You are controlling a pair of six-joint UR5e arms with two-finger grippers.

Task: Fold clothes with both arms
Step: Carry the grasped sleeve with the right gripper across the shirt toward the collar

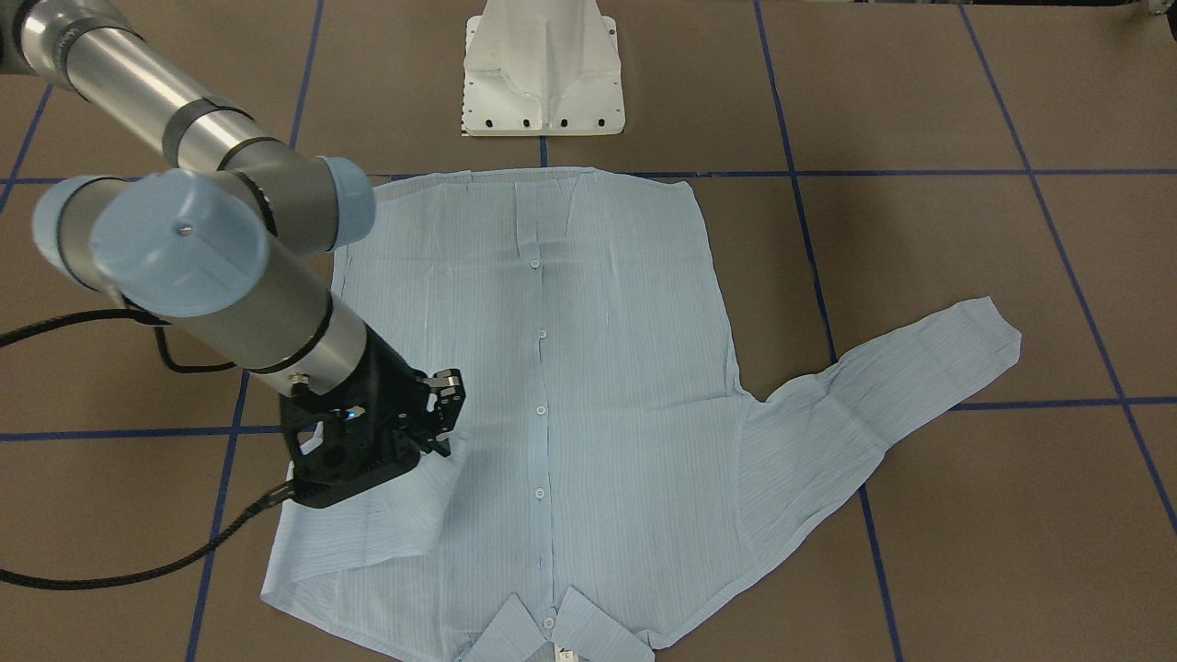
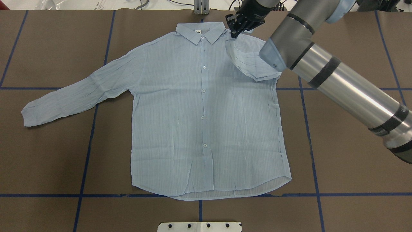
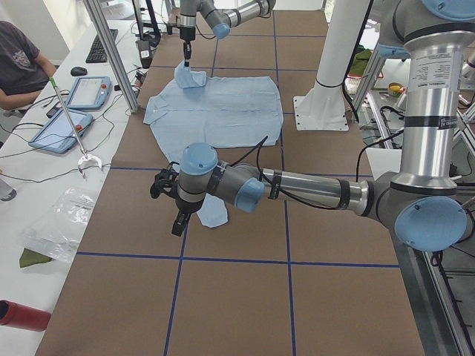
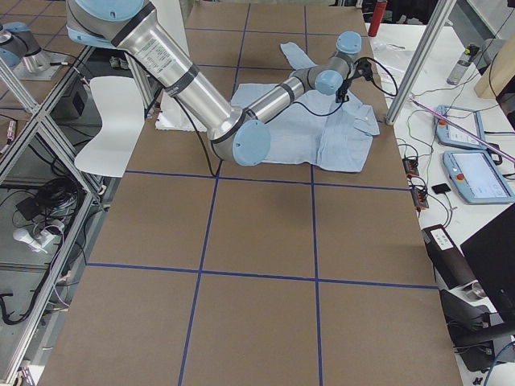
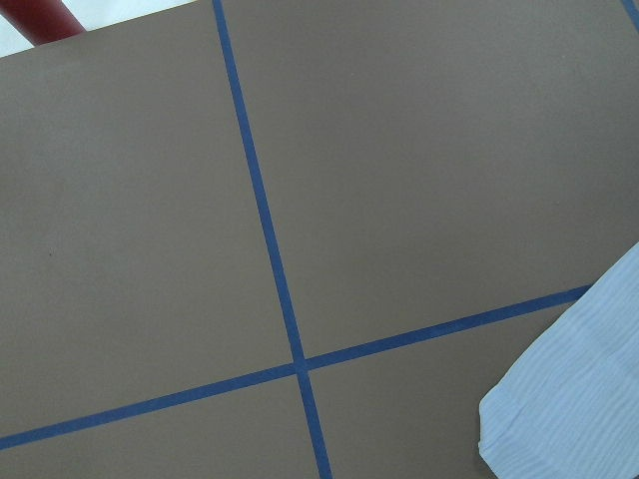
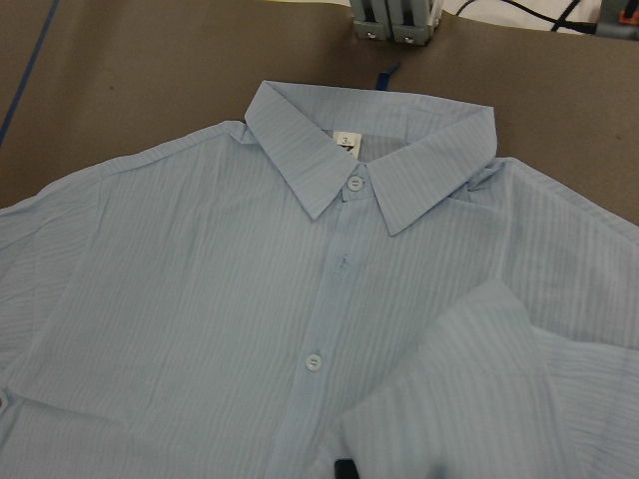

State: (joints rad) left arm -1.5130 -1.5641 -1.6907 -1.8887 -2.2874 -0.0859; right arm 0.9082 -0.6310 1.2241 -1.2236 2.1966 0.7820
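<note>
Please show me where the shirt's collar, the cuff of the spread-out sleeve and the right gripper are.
collar [image 2: 200, 31], overhead view, its centre.
cuff of the spread-out sleeve [image 2: 29, 116], overhead view, the sleeve's very end.
right gripper [image 2: 232, 33], overhead view, between its fingertips.

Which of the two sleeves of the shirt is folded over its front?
The sleeve on the robot's right, doubled back over the shoulder at the right gripper; the left sleeve lies stretched out flat on the table.
</note>
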